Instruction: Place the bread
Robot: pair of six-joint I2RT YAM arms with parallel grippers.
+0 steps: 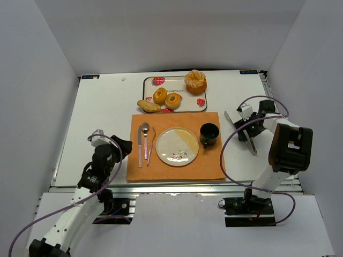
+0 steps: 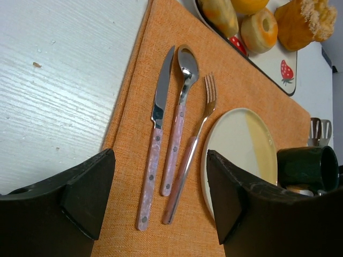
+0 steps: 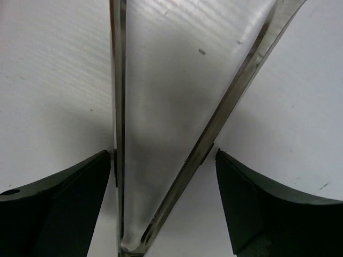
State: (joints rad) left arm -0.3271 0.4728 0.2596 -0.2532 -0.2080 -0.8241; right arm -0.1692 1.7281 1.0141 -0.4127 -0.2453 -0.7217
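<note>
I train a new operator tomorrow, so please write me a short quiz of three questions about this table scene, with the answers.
1. True or false: both ring buns lie on the tray.
2. The dark cup stands: A on the tray, B on the orange mat, C on neither.
3. Fill in: the arms of the tongs sit between the fingers of the ___ pincer.
Key: 1 true; 2 B; 3 right pincer.

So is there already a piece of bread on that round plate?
No, the plate is bare; both small ring buns lie on the strawberry tray beyond the placemat.
</note>
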